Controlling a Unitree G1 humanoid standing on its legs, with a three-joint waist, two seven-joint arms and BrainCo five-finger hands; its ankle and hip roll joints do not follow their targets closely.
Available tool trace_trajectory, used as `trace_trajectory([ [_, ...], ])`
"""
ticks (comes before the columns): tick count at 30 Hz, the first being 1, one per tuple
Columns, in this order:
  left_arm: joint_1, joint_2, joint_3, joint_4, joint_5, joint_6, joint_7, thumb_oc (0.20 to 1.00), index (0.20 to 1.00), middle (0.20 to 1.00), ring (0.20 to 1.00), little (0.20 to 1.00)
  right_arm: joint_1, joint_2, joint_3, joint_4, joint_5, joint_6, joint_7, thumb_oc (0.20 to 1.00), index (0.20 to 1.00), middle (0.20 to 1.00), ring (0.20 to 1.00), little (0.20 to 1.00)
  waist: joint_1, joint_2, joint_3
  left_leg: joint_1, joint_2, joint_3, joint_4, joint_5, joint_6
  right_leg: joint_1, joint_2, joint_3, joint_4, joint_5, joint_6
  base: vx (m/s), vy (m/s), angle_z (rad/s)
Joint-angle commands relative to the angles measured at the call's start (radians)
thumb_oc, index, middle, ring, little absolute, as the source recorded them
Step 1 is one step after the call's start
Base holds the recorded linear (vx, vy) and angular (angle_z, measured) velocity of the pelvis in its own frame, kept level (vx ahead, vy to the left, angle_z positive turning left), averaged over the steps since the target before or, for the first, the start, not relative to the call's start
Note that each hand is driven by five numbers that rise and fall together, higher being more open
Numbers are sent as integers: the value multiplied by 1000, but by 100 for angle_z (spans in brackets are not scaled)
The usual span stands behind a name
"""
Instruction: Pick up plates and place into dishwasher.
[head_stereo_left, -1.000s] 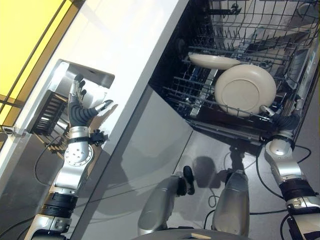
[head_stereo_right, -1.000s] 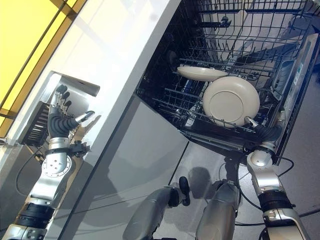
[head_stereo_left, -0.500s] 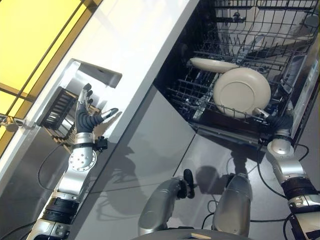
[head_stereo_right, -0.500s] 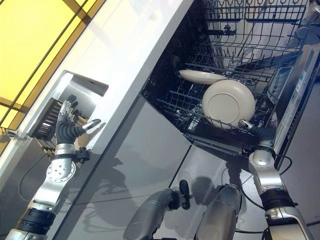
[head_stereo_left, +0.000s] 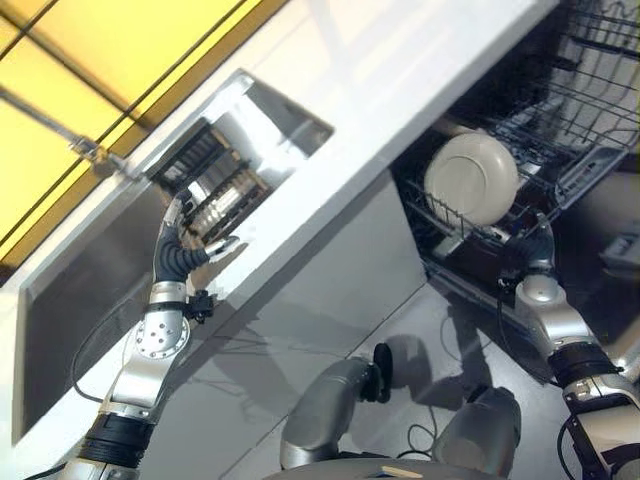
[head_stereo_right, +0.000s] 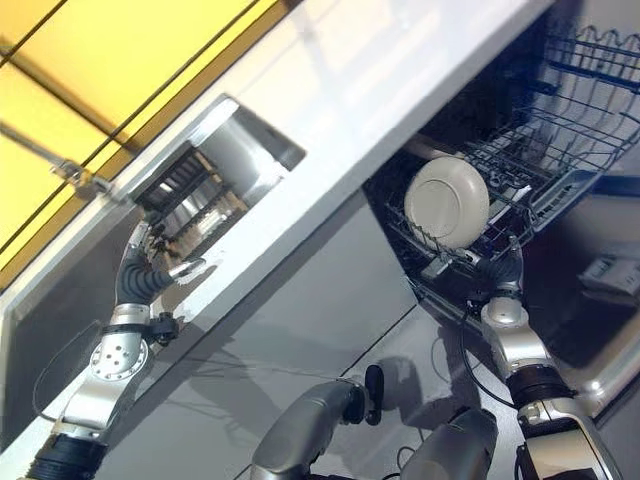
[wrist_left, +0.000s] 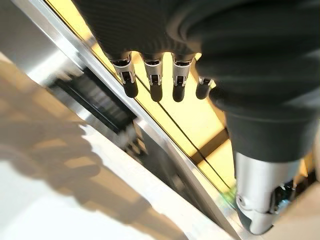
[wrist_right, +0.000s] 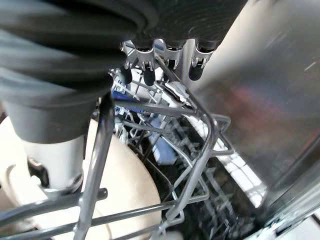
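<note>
A round cream plate (head_stereo_left: 470, 178) stands on edge in the dishwasher's lower wire rack (head_stereo_left: 470, 232); its pale face also shows in the right wrist view as the plate (wrist_right: 131, 192). My right hand (head_stereo_left: 529, 252) is at the rack's front edge just below the plate. Its fingers (wrist_right: 150, 76) reach straight past a rack wire and its thumb (wrist_right: 56, 165) lies beside the plate's face. My left hand (head_stereo_left: 181, 250) hovers at the sink's near edge, open, with its fingers (wrist_left: 152, 85) straight and nothing in it.
A steel sink (head_stereo_left: 255, 140) set in the white counter (head_stereo_left: 400, 70) holds a dark dish rack (head_stereo_left: 215, 185). A grey cabinet front (head_stereo_left: 330, 270) lies between the arms. The dishwasher's lower rack (head_stereo_left: 605, 60) is pulled out, and the open door (head_stereo_right: 610, 275) is on the right.
The whole picture has swung round, so the camera moved. The left hand stays by the sink, a little lower against it. The right hand stays at the rack front below the plate.
</note>
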Motion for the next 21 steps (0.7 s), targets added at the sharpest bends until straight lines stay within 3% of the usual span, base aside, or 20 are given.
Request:
trace_trajectory([
  [1, 25, 43, 133, -69, -27, -41, -20, 1000, 1000, 1000, 1000, 1000, -197, 107, 120, -52, -28, -101, 88, 1000, 1000, 1000, 1000, 1000, 141, -19, -45, -22, 2, -11, 73, -117, 12, 25, -13, 68, -4, 74, -80, 27, -73, 52],
  [10, 82, 85, 198, -66, -34, -99, -92, 1000, 1000, 1000, 1000, 1000, -239, 146, 139, -6, -4, -175, 52, 1000, 1000, 1000, 1000, 1000, 225, -53, -36, -40, -19, -73, 112, -130, 10, 87, -13, 6, -6, 64, -76, 16, -85, 44],
  [21, 122, 69, 189, -79, -29, -114, -120, 1000, 1000, 1000, 1000, 1000, -270, 112, 109, 16, 26, -193, 90, 1000, 1000, 1000, 1000, 1000, 247, -31, -38, -36, -21, -89, 105, -112, -2, 151, -15, -16, -24, 54, -74, 60, 30, 15],
])
